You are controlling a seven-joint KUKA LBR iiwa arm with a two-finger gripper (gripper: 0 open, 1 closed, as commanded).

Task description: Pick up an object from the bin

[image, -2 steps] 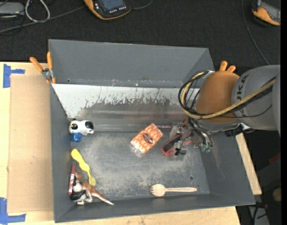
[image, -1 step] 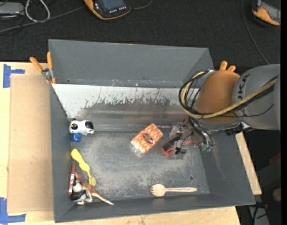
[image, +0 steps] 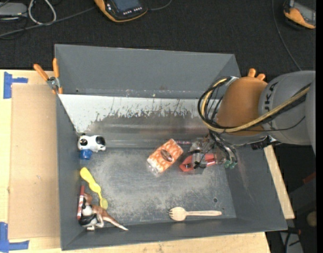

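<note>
My gripper [image: 210, 155] hangs low at the right of the bin floor, under the arm's orange cover. Its dark lower end sits right against a small red and black thing [image: 189, 165]; whether it grips that thing is hidden. Just left of the red thing lies a clear packet with an orange and white pattern [image: 164, 156], tilted, near the middle of the bin.
A wooden spoon [image: 196, 213] lies along the front wall. At the left are a black and white toy cow [image: 91, 143], a yellow strip-shaped thing [image: 93, 186] and a small dinosaur figure [image: 102, 218] in the front left corner.
</note>
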